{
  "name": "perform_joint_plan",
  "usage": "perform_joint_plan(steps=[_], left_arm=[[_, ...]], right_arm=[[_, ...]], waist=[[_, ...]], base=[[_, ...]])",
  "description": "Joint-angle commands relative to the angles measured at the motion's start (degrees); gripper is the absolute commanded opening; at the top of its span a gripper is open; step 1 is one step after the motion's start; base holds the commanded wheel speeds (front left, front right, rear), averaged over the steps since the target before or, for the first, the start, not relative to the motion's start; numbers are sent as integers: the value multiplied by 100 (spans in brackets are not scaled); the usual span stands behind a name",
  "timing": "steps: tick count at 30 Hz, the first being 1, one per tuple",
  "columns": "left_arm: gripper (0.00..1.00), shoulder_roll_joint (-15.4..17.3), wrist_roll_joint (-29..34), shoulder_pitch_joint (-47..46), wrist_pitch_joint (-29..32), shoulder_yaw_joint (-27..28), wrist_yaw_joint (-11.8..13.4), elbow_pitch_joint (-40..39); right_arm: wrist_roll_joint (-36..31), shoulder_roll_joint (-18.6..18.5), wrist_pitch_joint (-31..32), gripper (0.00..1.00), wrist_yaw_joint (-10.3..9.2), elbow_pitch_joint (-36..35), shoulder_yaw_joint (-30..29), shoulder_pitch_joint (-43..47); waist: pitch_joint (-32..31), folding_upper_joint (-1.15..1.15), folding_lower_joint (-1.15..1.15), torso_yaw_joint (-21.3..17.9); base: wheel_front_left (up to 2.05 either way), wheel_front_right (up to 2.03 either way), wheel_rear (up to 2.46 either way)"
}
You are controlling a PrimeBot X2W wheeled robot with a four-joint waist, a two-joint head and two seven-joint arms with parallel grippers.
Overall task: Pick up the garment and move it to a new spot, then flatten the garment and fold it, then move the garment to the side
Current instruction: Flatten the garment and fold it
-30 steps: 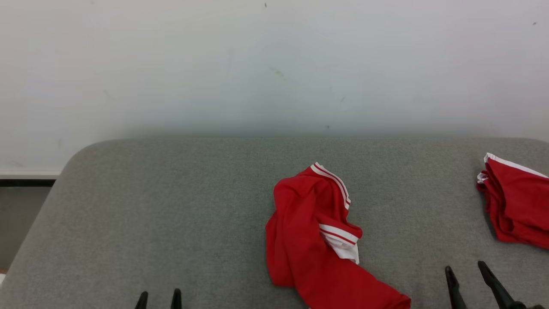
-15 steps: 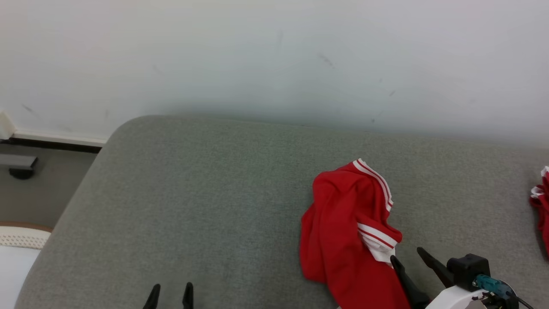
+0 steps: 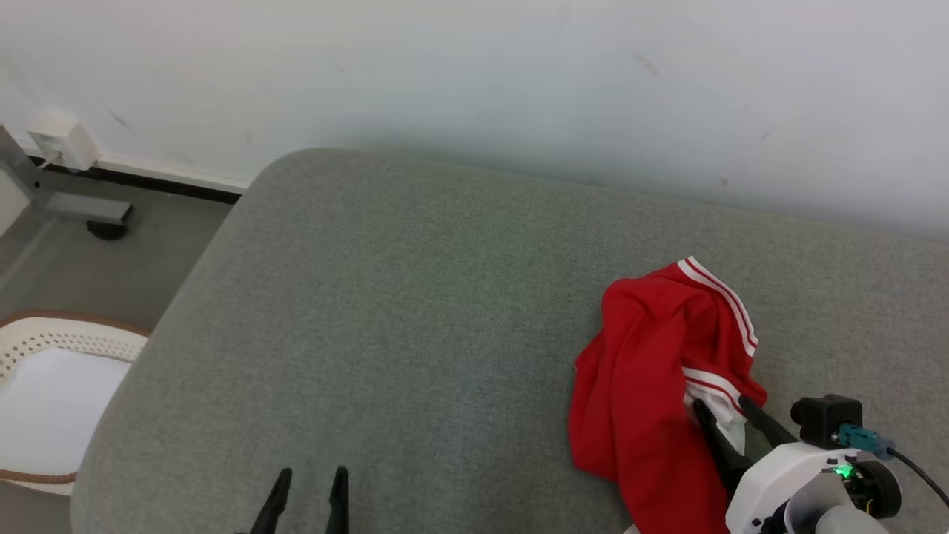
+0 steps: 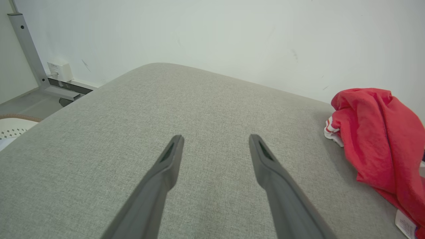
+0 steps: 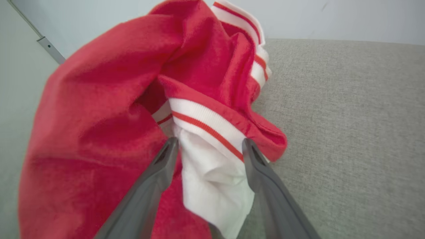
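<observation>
Where the garment lies: the red garment (image 3: 652, 371) sits crumpled on the grey cushion (image 3: 415, 311), towards my right and near the front edge.
Right gripper (image 3: 721, 406): jaws wide, one finger on either side of the white striped band (image 5: 206, 122), nothing pinched yet.
Left gripper (image 3: 313, 472): wide open and empty over bare cushion, well apart from the garment.
Step in hand: I judge it to be the first pick-up.
Doing it well: I push in deeper so the fingers take the band and the red layer beneath, close fully, then lift straight up. A shallow bite may slip.
Right wrist view adds: white cloth bunched between the fingers.
Left wrist view adds: a sewn label (image 4: 405, 224) at the garment's lower edge.
Head view adds: free cushion to my left for the new spot, and a white basket (image 3: 44, 348) beside it.
</observation>
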Motion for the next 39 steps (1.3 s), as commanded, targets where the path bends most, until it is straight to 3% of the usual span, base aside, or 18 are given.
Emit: perform_joint_plan(steps=[1, 9, 10, 12, 14, 18, 23, 32, 39], left_arm=[[100, 19, -103, -59, 0, -18, 20, 10], [100, 19, -176, -175, 0, -135, 79, 22], [100, 19, -191, -186, 0, -146, 80, 26], [100, 19, -218, -212, 0, -173, 99, 33], [100, 19, -234, -215, 0, -195, 111, 47], [100, 18, -267, -229, 0, -191, 134, 64], [100, 19, -314, -130, 0, -147, 166, 71], [100, 20, -386, 72, 0, -184, 230, 60], [100, 21, -435, 236, 0, -258, 260, 78]], right_arm=[[16, -32, -36, 100, -12, 186, -53, -138], [-195, 86, -285, 100, -12, 892, -116, -616], [-250, 88, -285, 92, -12, 997, -121, -672], [-330, 117, -243, 40, -12, 1213, -129, -778], [-404, 149, -184, 0, -12, 1392, -96, -868], [-372, 186, -92, 0, -12, 1440, 39, -1016], [48, 179, 79, 0, -12, 805, 125, -1212], [1765, -62, 1748, 0, -12, -1568, -67, -1408], [2155, 244, 2854, 0, -11, -2217, -535, -1752]], waist=[[74, 0, 0, 70], [238, 0, 0, 187], [257, 0, 0, 197], [283, 0, 0, 217], [296, 0, 0, 234], [278, 0, 0, 237], [127, 0, 0, 182], [-301, 0, 0, 19], [-653, 0, 0, 2]], base=[[0, 0, 0], [0, 0, 0], [0, 0, 0], [0, 0, 0], [0, 0, 0], [0, 0, 0], [0, 0, 0], [0, 0, 0], [0, 0, 0]])
